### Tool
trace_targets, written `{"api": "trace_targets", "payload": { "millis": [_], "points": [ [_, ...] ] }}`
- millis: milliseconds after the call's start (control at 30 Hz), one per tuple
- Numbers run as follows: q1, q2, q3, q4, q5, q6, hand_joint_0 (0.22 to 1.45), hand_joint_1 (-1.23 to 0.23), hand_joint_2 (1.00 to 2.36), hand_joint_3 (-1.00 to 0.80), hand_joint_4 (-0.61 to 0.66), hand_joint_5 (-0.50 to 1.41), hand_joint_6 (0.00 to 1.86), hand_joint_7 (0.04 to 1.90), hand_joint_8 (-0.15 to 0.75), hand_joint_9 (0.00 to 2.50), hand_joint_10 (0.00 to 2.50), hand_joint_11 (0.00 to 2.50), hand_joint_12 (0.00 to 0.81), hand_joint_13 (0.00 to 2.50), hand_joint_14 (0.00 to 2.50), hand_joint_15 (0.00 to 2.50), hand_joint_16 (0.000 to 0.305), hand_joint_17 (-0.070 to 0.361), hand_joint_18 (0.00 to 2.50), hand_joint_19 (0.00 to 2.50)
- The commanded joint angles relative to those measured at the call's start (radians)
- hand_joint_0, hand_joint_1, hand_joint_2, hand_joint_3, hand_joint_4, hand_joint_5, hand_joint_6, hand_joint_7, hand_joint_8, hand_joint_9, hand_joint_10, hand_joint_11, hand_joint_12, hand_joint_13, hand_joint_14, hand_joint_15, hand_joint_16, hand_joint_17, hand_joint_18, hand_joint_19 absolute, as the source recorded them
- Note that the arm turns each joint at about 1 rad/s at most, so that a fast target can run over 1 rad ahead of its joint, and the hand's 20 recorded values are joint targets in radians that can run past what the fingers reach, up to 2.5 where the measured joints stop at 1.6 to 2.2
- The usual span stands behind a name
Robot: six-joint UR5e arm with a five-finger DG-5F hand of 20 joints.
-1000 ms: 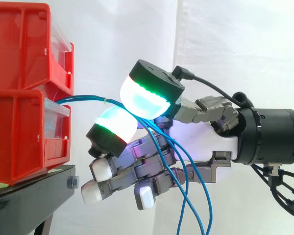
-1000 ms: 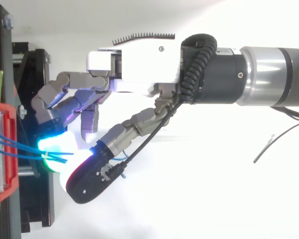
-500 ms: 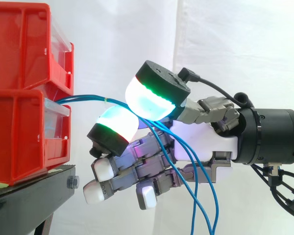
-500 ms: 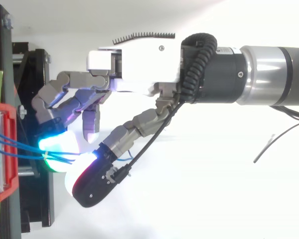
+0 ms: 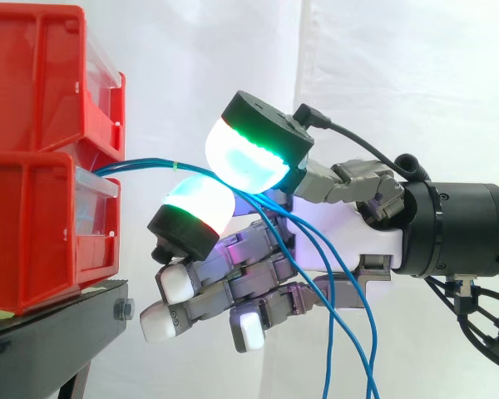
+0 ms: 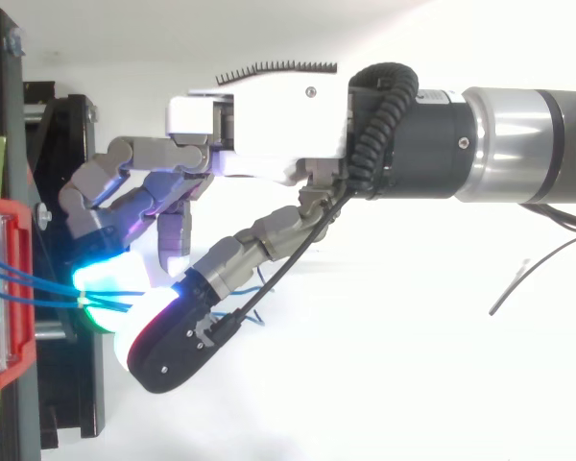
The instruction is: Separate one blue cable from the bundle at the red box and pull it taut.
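We see robot hand (image 5: 349,237) reaching level from right, fingers toward stacked red plastic bins (image 5: 29,224). Two green-cyan glowing pads (image 5: 245,158) pinch thin blue cables (image 5: 141,167) just beside lower bin; other fingers curled below.

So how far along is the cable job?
Done: the robot hand is at the blue cables by the red box. In hand: its pads pinch several together. Left: isolate one and pull it taut; they hang slack below.
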Motion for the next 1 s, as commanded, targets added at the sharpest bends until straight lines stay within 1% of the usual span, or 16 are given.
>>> {"api": "trace_targets", "payload": {
  "millis": [0,67,100,167,233,300,367,400,467,600,633,700,767,967],
  "points": [
    [0.001,0.0,0.0,0.0,0.0,0.0,0.69,-0.77,1.0,-0.5,0.14,-0.17,0.79,1.2,0.341,0.9,0.02,0.71,0.399,0.78,0.02,0.44,0.049,0.111,0.88,0.72],
    [0.0,0.0,0.0,0.0,0.0,0.0,0.73,-0.85,1.0,-0.5,0.14,-0.18,0.8,1.22,0.336,0.87,0.02,0.73,0.397,0.76,0.02,0.45,0.049,0.11,0.87,0.72],
    [0.001,0.0,0.0,0.0,0.0,0.0,0.73,-0.85,1.0,-0.5,0.14,-0.18,0.8,1.21,0.335,0.87,0.02,0.72,0.398,0.76,0.02,0.44,0.049,0.111,0.87,0.71],
    [0.001,0.0,0.0,0.0,0.0,0.0,0.76,-0.91,1.0,-0.5,0.15,-0.19,0.81,1.21,0.334,0.86,0.02,0.72,0.397,0.76,0.02,0.44,0.049,0.111,0.87,0.7],
    [0.0,0.0,0.0,0.0,0.0,0.0,0.76,-0.92,1.0,-0.5,0.16,-0.19,0.83,1.21,0.335,0.87,0.02,0.73,0.395,0.76,0.02,0.44,0.049,0.11,0.86,0.7],
    [0.0,0.0,0.0,0.0,0.0,0.0,0.73,-0.94,1.0,-0.5,0.16,-0.19,0.83,1.2,0.332,0.88,0.02,0.74,0.394,0.77,0.02,0.44,0.049,0.11,0.86,0.7],
    [0.0,0.0,0.0,-0.002,0.0,0.0,0.65,-0.95,1.0,-0.5,0.17,-0.19,0.83,1.2,0.335,0.89,0.03,0.74,0.393,0.77,0.02,0.45,0.049,0.11,0.86,0.71],
    [0.0,0.0,0.0,0.0,0.0,0.0,0.63,-0.95,1.0,-0.5,0.17,-0.19,0.83,1.21,0.335,0.89,0.02,0.75,0.393,0.77,0.02,0.45,0.049,0.11,0.86,0.71],
    [0.0,0.0,0.0,0.0,0.0,0.0,0.58,-0.93,1.0,-0.5,0.18,-0.19,0.83,1.19,0.339,0.89,0.02,0.75,0.397,0.78,0.02,0.45,0.05,0.112,0.87,0.72],
    [0.0,0.0,0.0,0.0,0.0,0.0,0.58,-0.89,1.0,-0.5,0.18,-0.19,0.82,1.15,0.343,0.91,0.02,0.74,0.401,0.79,0.02,0.45,0.049,0.111,0.87,0.72],
    [0.0,0.0,0.002,-0.002,0.0,0.0,0.58,-0.88,1.0,-0.5,0.18,-0.18,0.81,1.17,0.342,0.92,0.02,0.74,0.401,0.79,0.02,0.45,0.049,0.111,0.88,0.72],
    [0.0,0.0,0.0,-0.002,0.0,0.0,0.58,-0.84,1.0,-0.5,0.17,-0.18,0.8,1.17,0.342,0.92,0.02,0.74,0.402,0.79,0.02,0.45,0.05,0.112,0.88,0.72],
    [0.0,0.0,0.0,-0.003,0.0,0.0,0.56,-0.77,1.0,-0.5,0.17,-0.18,0.79,1.16,0.343,0.92,0.02,0.74,0.401,0.79,0.02,0.46,0.05,0.113,0.88,0.73],
    [0.0,0.0,0.0,-0.002,0.0,0.0,0.53,-0.75,1.0,-0.5,0.18,-0.17,0.77,1.17,0.349,0.94,0.02,0.74,0.409,0.8,0.02,0.45,0.052,0.116,0.9,0.73]
  ]
}}
